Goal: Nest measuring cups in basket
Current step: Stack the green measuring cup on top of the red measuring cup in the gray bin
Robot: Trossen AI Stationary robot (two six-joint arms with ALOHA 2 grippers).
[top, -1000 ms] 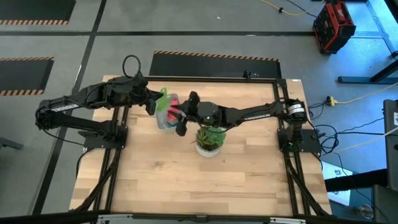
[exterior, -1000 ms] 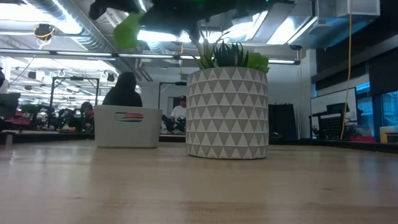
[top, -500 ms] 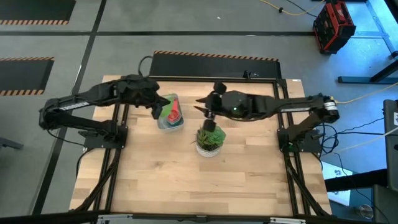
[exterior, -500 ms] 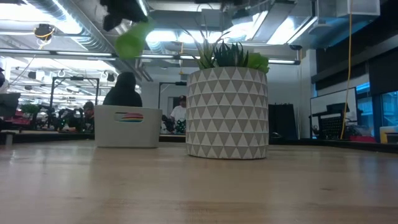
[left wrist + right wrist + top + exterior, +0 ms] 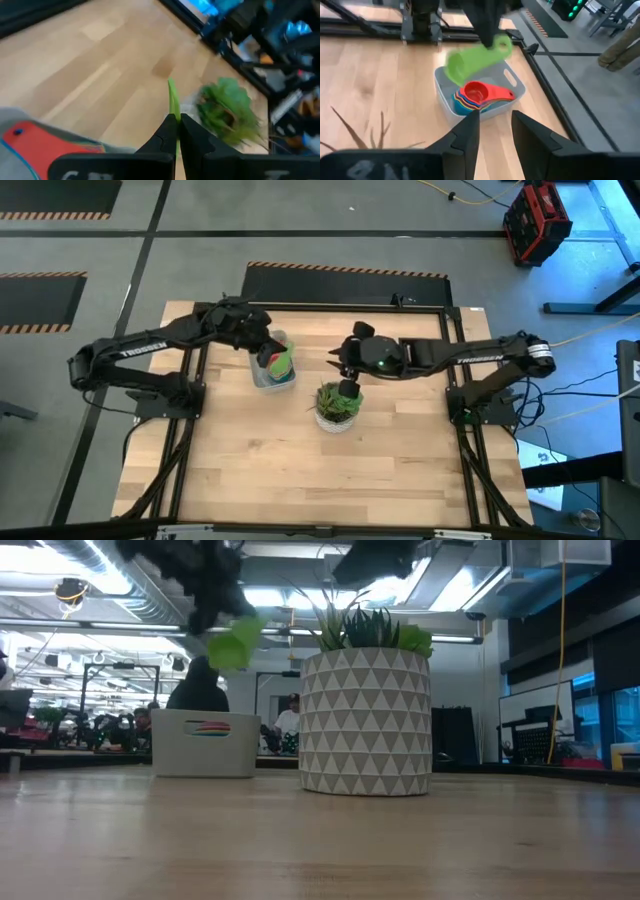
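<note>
"TROSSEN" on left arm (image 5: 140,352)

left gripper (image 5: 174,131) clamped; right gripper (image 5: 494,131) parted

- The pale wooden surface (image 5: 300,450) is made of jointed planks, smooth with a faint sheen.
- The green plastic measuring cup (image 5: 470,62) looks smooth and matt.
- The red plastic measuring cup (image 5: 479,93) is glossy.
- The translucent grey-white plastic basket (image 5: 517,82) looks smooth, satin.
- The white triangle-patterned plant pot (image 5: 366,722) is matt.
- The dark fingers (image 5: 167,131) look matt.

The green plastic scoop-shaped measuring cup (image 5: 472,59) hung tilted above the translucent grey-white rectangular plastic basket (image 5: 517,89) near the desk's far edge, where the red-topped stack of nested cups (image 5: 475,96) lay.
</note>
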